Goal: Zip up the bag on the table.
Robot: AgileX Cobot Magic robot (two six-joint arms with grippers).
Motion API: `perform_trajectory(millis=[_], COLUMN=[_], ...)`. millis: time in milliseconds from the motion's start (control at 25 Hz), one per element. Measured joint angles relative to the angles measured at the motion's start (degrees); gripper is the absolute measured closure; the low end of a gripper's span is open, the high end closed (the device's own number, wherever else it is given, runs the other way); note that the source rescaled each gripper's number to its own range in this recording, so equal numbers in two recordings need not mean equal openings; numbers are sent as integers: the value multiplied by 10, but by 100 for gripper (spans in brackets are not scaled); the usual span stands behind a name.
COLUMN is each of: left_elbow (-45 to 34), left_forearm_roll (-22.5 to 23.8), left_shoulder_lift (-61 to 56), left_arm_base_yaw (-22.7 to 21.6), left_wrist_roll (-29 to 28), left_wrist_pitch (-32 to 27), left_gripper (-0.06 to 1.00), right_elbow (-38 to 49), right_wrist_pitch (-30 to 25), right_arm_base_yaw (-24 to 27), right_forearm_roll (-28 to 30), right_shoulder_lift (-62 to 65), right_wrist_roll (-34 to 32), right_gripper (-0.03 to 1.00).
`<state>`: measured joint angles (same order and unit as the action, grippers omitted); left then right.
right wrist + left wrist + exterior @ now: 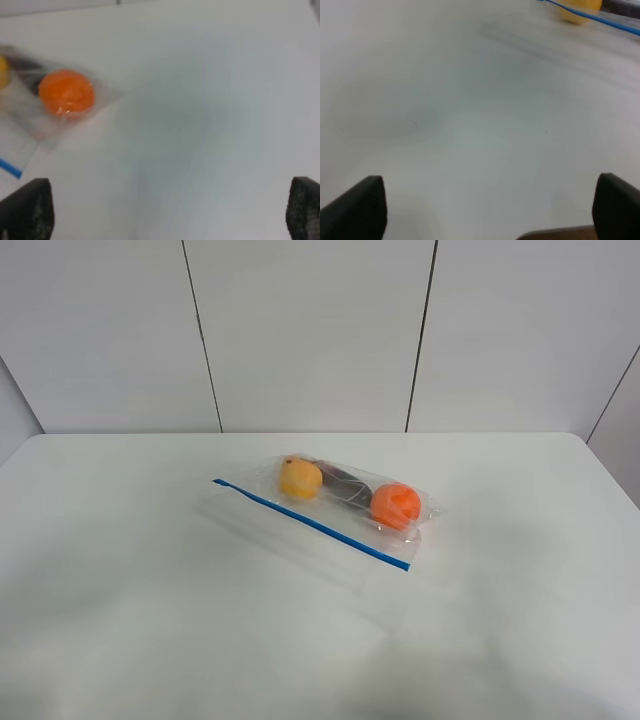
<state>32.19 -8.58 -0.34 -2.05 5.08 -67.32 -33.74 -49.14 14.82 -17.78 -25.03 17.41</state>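
Observation:
A clear plastic bag [330,508] lies flat near the middle of the white table [120,570], its blue zip strip [310,524] running along the near edge. Inside sit a yellow fruit [300,479], an orange fruit [396,506] and a dark purple item [345,483] between them. Neither arm shows in the exterior high view. My left gripper [490,207] is open over bare table, with the zip strip [600,17] and yellow fruit [577,9] far ahead. My right gripper [165,210] is open too, with the orange fruit [66,93] ahead of it and off to one side.
Pale wall panels [310,330] rise behind the table's far edge. The table's rounded far corners show at left and right in the exterior high view. Nothing but the bag lies on the table.

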Motion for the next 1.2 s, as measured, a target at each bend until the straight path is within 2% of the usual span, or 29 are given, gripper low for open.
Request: perform_trajectory(millis=[240, 480, 640, 920, 1040, 1200], left_elbow=[0, 0, 0, 0, 0, 0], left_forearm_roll=[0, 0, 0, 0, 0, 0], left_shoulder_lift=[0, 0, 0, 0, 0, 0], left_arm_base_yaw=[0, 0, 0, 0, 0, 0], left_wrist_roll=[0, 0, 0, 0, 0, 0], left_wrist_pitch=[0, 0, 0, 0, 0, 0], left_gripper=[-5, -5, -5, -5, -5, -5], right_elbow=[9, 9, 9, 10, 28, 46], right_wrist_pitch=[-4, -21, -36, -94, -115, -116], right_arm_base_yaw=[-55, -136, -157, -165, -186, -210], right_forearm_roll=[50, 89, 120, 140, 141, 140], right_shoulder_lift=[48, 105, 136, 233, 253, 253], right_wrist_roll=[-34, -70, -104, -123, -126, -128], right_gripper=[-3, -3, -3, -3, -3, -3])
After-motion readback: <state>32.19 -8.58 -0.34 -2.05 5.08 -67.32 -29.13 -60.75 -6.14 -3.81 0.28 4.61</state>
